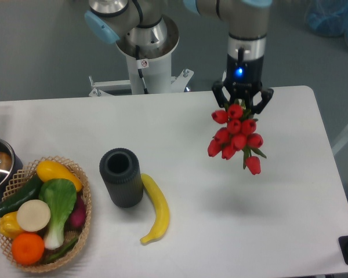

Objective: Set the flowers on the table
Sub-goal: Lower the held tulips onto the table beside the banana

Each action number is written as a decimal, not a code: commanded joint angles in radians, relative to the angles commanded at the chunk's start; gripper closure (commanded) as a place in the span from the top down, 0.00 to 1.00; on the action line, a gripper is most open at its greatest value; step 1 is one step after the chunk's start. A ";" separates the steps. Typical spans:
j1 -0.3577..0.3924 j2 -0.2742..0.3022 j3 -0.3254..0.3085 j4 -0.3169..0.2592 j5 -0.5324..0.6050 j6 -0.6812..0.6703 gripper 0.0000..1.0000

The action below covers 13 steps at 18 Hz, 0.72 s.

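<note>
The flowers, a bunch of red tulips with a few green leaves, hang above the table toward its far right corner, buds pointing at the camera and a faint shadow on the white top below them. The gripper points down at a tilt with its dark fingers clasped around the bundle just behind the buds. Toward the left edge stand a black ribbed cylinder, a banana touching its base, and a wicker basket of vegetables.
</note>
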 joint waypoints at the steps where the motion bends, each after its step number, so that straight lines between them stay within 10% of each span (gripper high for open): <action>1: -0.023 -0.026 0.006 0.003 0.049 0.002 0.41; 13: -0.095 -0.193 0.045 0.012 0.145 -0.003 0.41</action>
